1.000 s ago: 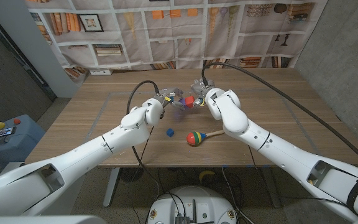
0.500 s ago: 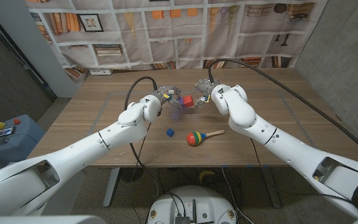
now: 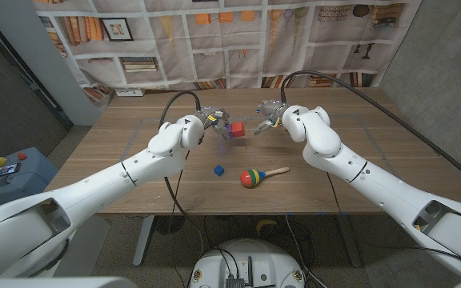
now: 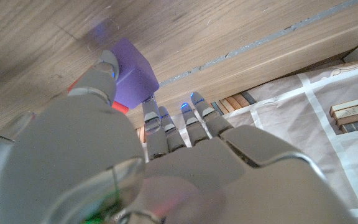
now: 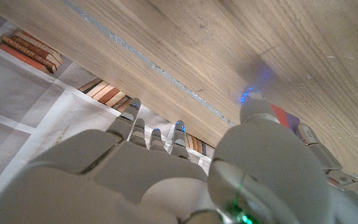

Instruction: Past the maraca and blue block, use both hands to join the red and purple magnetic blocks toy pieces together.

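Purple and red meet above the far half of the wooden desk (image 3: pixel 374 152), where I hold the joined pair in my left hand (image 3: pixel 212 122). From the head view, the purple block (image 3: pixel 224 133) sits tucked under that hand's fingers with the red block (image 3: pixel 237 129) touching its right side; the left wrist view shows the purple block (image 4: pixel 132 65) pinched at the fingertips and a sliver of red beside it. I judge the two pieces already snapped together, though the seam itself is too small to confirm.

Nearer to me, the small blue block (image 3: pixel 219 170) and the striped maraca (image 3: pixel 254 176) lie on the desk, well apart from the work and untouched.

To the right of the red block, my right hand (image 3: pixel 269 112) hangs just beside it with a visible gap between; its fingers look spread and I see nothing in them, so I read it as free of the toy. A red edge near its thumb in the right wrist view is too unclear to name.

The joining step looks essentially done. The next move, as I judge it, calls for lowering the pair gently to the desk and loosening the left fingers without knocking the pieces apart.
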